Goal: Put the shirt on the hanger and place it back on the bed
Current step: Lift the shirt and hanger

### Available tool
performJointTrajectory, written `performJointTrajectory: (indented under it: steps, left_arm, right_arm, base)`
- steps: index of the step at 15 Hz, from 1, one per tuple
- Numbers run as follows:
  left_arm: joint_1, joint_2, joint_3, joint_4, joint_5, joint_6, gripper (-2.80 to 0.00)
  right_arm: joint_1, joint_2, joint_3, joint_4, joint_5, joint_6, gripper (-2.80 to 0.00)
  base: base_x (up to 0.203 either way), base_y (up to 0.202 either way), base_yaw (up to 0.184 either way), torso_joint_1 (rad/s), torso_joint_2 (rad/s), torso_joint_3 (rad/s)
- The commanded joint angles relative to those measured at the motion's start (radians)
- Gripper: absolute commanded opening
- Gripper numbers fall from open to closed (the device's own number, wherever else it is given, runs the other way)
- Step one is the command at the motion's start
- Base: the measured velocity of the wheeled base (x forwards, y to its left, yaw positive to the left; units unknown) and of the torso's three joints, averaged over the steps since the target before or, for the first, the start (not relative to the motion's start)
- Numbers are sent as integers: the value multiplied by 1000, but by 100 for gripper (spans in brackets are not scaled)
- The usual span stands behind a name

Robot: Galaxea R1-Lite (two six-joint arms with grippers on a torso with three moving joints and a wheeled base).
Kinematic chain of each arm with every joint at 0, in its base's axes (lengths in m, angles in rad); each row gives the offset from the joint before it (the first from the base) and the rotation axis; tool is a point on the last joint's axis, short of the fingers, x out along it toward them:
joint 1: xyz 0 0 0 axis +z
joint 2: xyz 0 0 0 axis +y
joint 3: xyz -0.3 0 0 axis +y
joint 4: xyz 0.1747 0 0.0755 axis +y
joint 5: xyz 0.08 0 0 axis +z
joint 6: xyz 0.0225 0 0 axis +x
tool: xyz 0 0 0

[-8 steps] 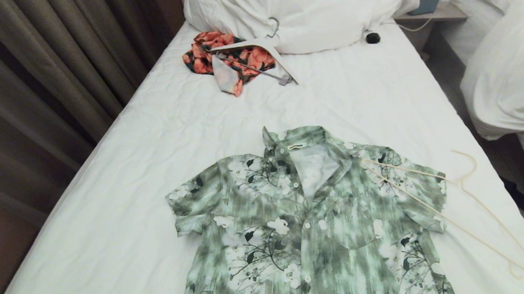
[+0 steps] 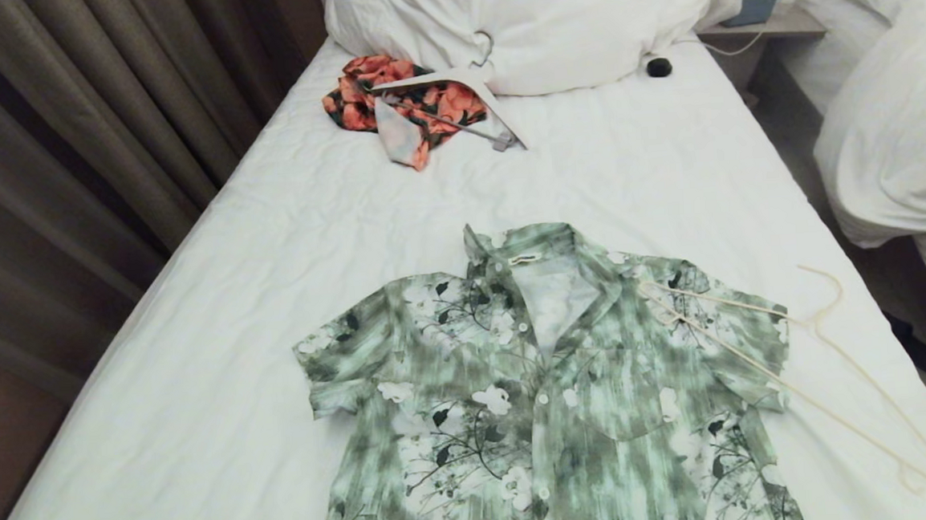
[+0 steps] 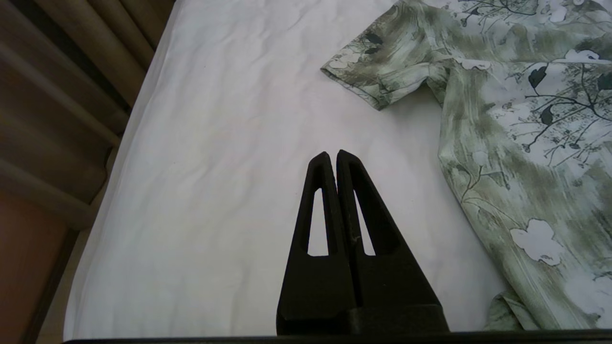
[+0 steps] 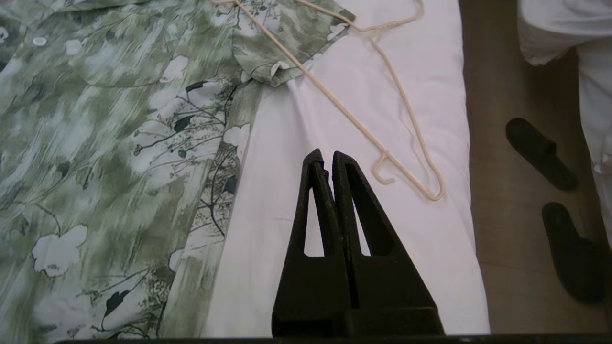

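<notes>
Green-and-white, the shirt (image 2: pixel 551 383) lies flat on the bed (image 2: pixel 198 405), collar toward twelve o'clock. At its three o'clock the hanger (image 2: pixel 822 350) overlaps one sleeve. Left gripper (image 3: pixel 332 155) and right gripper (image 4: pixel 326 155) hover over the sheet, jaws pressed together, empty.

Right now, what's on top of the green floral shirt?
One end of the cream wire hanger lies across the shirt at the shoulder and sleeve on the robot's right; its hook and other end rest on the bed sheet. Nothing else on it; underneath is hidden.
</notes>
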Motion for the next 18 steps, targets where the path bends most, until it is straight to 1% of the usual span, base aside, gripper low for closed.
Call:
performJointTrajectory:
  steps: [1,3,6,7,10,12,13,14,16,17,18]
  left_arm:
    - [0,1,0,0,0,1,-280]
    - [0,1,0,0,0,1,-280]
    - [0,1,0,0,0,1,-280]
    - [0,1,0,0,0,1,-280]
    - [0,1,0,0,0,1,-280]
    - [0,1,0,0,0,1,-280]
    - [0,1,0,0,0,1,-280]
    - [0,1,0,0,0,1,-280]
    - [0,1,0,0,0,1,-280]
    - [0,1,0,0,0,1,-280]
    - [0,1,0,0,0,1,-280]
  right_arm:
    - [0,40,-44,6,3,-1,-280]
    - [0,154,-130,30,2,12,-280]
    - [2,331,-249,38,1,85,-280]
    - [2,410,-287,38,1,131,-280]
    - [-3,696,-410,29,1,335,-280]
    - [-27,885,-465,-13,10,411,-280]
    - [-56,983,-485,-44,22,431,-280]
    - [-102,1085,-507,-68,43,445,-280]
    - [-228,1274,-554,-93,116,451,-280]
    - [-299,1354,-574,-97,166,439,-280]
    - [-378,1445,-592,-98,244,406,-280]
  base:
    - [0,0,0,0,0,0]
    - [0,0,0,0,0,0]
    - [0,0,0,0,0,0]
    - [0,0,0,0,0,0]
    - [0,0,0,0,0,0]
    - [0,0,0,0,0,0]
    - [0,0,0,0,0,0]
    - [0,0,0,0,0,0]
    - [0,0,0,0,0,0]
    - [0,0,0,0,0,0]
    - [0,0,0,0,0,0]
